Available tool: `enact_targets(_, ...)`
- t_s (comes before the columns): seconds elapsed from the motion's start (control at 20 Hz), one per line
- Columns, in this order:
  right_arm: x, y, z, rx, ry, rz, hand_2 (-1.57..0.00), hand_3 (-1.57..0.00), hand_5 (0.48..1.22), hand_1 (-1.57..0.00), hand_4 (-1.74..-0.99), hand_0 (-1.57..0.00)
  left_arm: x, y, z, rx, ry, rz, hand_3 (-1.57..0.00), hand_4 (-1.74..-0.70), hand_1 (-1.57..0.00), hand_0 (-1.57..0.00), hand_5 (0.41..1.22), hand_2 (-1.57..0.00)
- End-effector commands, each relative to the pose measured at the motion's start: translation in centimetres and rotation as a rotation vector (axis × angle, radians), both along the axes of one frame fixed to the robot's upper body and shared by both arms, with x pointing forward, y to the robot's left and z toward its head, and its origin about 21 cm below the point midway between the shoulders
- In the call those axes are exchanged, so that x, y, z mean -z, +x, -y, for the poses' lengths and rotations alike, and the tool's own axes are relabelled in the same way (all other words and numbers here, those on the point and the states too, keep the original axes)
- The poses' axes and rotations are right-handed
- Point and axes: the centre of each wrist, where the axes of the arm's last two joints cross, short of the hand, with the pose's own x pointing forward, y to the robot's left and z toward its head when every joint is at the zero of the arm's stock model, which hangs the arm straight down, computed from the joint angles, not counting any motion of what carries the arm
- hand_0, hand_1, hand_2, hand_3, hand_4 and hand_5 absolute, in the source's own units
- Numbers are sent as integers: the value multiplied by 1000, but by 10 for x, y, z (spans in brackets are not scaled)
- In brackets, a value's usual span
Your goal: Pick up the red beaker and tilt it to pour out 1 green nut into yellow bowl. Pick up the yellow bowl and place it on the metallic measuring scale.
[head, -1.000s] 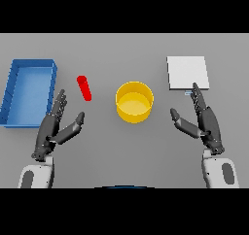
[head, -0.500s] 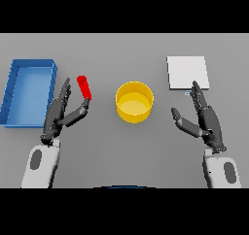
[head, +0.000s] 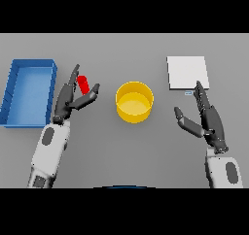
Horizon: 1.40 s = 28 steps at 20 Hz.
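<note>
I see my left hand (head: 73, 99) spread open around the small red cylindrical beaker (head: 83, 84), not gripping; right hand (head: 208, 120) open near the tabletop's right edge.

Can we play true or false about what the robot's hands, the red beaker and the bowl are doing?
1. The left hand is right beside the red beaker. True.
2. The yellow bowl sits on the metallic measuring scale. False: it stands on the table, left of the scale.
3. The right hand holds the bowl. False: it is open, apart from the bowl.
4. A blue bin lies left of the beaker. True.
</note>
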Motion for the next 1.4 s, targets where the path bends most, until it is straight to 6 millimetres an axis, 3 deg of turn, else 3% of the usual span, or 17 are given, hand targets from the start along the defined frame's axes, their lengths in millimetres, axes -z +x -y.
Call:
enact_targets(0.0,1,1,-1,3,-1,-12,1,1,637,1,-1303,1,3,4,0,-5,13,-3,1,-1225,1,1,639,1)
enact_targets(0.4,7,2,2,15,-7,-13,1,1,647,1,-1301,1,10,23,8,-12,-25,32,-30,-1347,-6,1,726,-50)
enact_targets(0.5,3,3,0,12,-5,-10,1,1,645,1,-1294,1,16,25,13,-28,-57,25,-239,-1385,-306,-338,765,-322)
enact_targets(0.55,5,3,-1,19,-7,-17,1,1,645,1,-1292,1,15,27,16,-34,-79,34,-416,-1416,-556,-585,786,-551)
enact_targets(0.65,5,1,3,21,-5,-27,1,1,646,1,-1290,1,16,28,18,-48,-101,46,-832,-1425,-921,-940,943,-918)
enact_targets(0.75,0,1,2,20,-7,-15,1,1,649,1,-1291,1,17,30,19,-59,-87,47,-1081,-1529,-1155,-1167,1043,-1153)
enact_targets(0.9,2,2,-4,17,-10,-16,1,1,649,1,-1290,1,16,31,20,-34,-82,66,-1176,-1621,-1358,-1364,1130,-1357)
enact_targets(1.1,5,2,0,21,-9,-6,1,1,650,1,-1287,1,13,30,25,-13,-47,79,-1409,-1529,-1484,-1486,1184,-1483)
enact_targets(1.35,4,3,-3,13,-9,-9,1,1,659,1,-1294,1,-7,34,25,-7,-42,128,-1518,-1502,-1542,-1543,1209,-1542)
